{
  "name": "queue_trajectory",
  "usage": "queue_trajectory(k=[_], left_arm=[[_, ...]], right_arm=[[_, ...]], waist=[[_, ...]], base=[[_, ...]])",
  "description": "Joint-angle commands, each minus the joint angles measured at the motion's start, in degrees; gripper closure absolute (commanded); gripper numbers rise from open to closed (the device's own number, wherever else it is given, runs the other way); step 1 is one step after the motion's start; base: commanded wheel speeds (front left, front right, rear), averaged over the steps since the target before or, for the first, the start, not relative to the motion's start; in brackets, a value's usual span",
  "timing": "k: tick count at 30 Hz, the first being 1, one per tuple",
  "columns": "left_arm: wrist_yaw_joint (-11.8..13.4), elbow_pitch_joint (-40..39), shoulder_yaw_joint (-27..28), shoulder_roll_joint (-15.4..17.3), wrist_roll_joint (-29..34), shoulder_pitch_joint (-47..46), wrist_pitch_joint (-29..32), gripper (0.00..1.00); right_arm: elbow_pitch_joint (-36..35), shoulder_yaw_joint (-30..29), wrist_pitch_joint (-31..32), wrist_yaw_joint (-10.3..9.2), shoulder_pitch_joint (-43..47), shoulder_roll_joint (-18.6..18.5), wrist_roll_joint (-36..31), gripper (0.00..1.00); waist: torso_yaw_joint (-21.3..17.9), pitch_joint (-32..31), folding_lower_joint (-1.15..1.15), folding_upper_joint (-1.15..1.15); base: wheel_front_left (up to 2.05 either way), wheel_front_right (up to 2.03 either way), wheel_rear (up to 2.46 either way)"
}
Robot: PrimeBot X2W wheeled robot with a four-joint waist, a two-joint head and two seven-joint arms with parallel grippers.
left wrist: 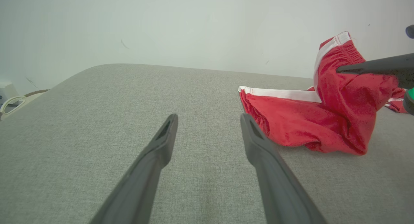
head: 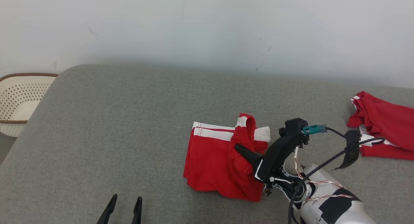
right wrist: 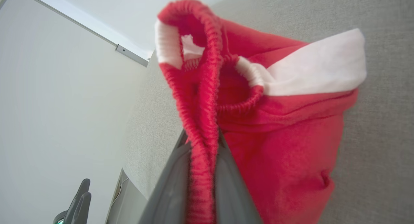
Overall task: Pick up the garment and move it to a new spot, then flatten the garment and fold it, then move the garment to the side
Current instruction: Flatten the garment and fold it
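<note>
The garment is a pair of red shorts with white side stripes, lying partly folded on the grey padded surface. My right gripper reaches in from the lower right and is shut on the elastic waistband, lifting that edge into a raised ridge. The right wrist view shows the waistband pinched between the two grey fingers of the right gripper. My left gripper stands open near the front edge, left of the garment, with nothing between its fingers.
A second red and white garment lies at the right edge of the surface. A cream perforated basket stands beyond the surface's left edge. A pale wall runs behind. Bare grey surface spreads to the left and back.
</note>
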Motion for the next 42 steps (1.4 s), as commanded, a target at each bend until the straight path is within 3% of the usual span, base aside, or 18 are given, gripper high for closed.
queue_trajectory(k=[1, 18, 19, 20, 21, 22, 28, 34, 42], left_arm=[[-0.24, 0.2, -0.45, -0.1, -0.34, -0.93, -0.37, 0.0], [-0.22, 1.64, -5.04, -0.57, -1.07, -4.64, -0.37, 0.0], [-0.16, 1.7, -5.09, -0.56, -1.11, -4.74, -0.37, 0.0], [-0.09, 1.74, -5.06, -0.57, -1.16, -4.81, -0.37, 0.0], [-0.08, 1.8, -4.95, -0.58, -1.21, -4.84, -0.37, 0.0], [-0.02, 1.86, -4.81, -0.58, -1.21, -4.85, -0.37, 0.0], [0.33, 1.8, -3.87, -0.6, -0.87, -3.9, -0.37, 0.0], [0.35, 1.19, -3.2, -0.6, -0.54, -3.01, -0.37, 0.0], [0.46, 0.08, -1.66, -0.56, 0.41, -1.8, -0.37, 0.0]], right_arm=[[1.6, 0.33, -0.31, 0.02, -1.48, 1.01, -0.12, 1.0], [16.32, 4.24, -3.82, 0.02, -9.75, 7.15, -0.57, 1.0], [16.71, 4.47, -4.07, 0.02, -9.93, 7.3, -0.4, 0.95], [16.98, 4.75, -4.46, 0.02, -10.27, 7.32, -0.53, 0.71], [16.96, 4.97, -5.16, 0.02, -10.51, 7.37, -0.59, 0.28], [16.88, 5.08, -5.74, 0.02, -10.57, 7.35, -0.39, 0.0], [13.64, 6.93, -9.44, 0.02, -9.87, 5.54, -0.29, 0.0], [8.52, 9.0, -18.65, 0.02, -9.2, 1.18, -3.26, 0.0], [9.28, 10.32, -26.51, 0.02, -7.33, -3.65, -7.31, 0.0]], waist=[[0.94, 0.96, 0.0, 0.0], [6.13, 4.8, 0.0, 0.0], [6.2, 4.82, 0.0, 0.0], [6.22, 4.83, 0.0, 0.0], [6.18, 4.83, 0.0, 0.0], [6.09, 4.8, 0.0, 0.0], [4.9, 3.96, 0.0, 0.0], [3.69, 3.28, 0.0, 0.0], [2.19, 3.01, 0.0, 0.0]], base=[[0.0, 0.0, 0.0], [0.0, 0.0, 0.0], [0.0, 0.0, 0.0], [0.0, 0.0, 0.0], [0.0, 0.0, 0.0], [0.0, 0.0, 0.0], [0.0, 0.0, 0.0], [0.0, 0.0, 0.0], [0.0, 0.0, 0.0]])
